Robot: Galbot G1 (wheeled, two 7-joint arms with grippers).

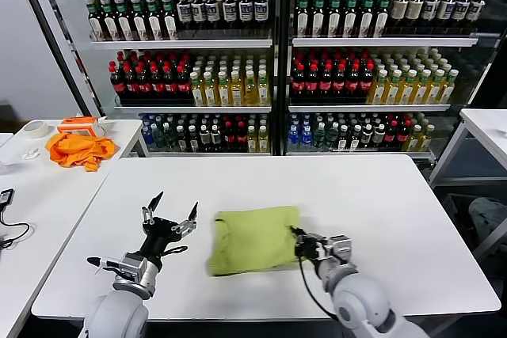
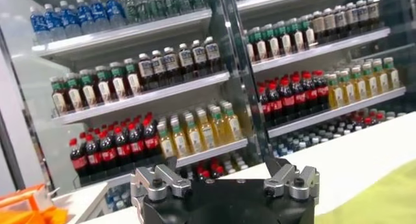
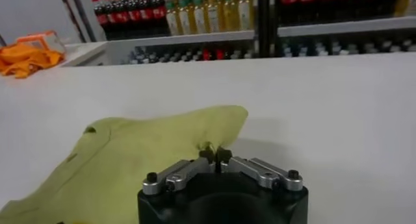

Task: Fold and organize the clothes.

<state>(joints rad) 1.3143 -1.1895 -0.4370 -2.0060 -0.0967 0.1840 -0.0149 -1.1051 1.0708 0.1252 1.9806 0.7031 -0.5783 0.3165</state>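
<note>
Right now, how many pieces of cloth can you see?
2: a yellow-green T-shirt lies folded on the front table between the left gripper and right gripper; an orange cloth sits on the far-left table.

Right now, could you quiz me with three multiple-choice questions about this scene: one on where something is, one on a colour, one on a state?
1. Where does the T-shirt lie?
A. on the white table between both arms
B. on a shelf
C. on the floor

2. What colour is the cloth on the side table?
A. blue
B. orange
C. black

3. How are the left end effector's fingers?
A. shut on the shirt
B. shut on a bottle
C. spread open, holding nothing

Answers: 1 A, the shirt is folded on the tabletop, the right end effector at its edge. 2 B, it is bright orange. 3 C, its fingers stand apart beside the shirt.
</note>
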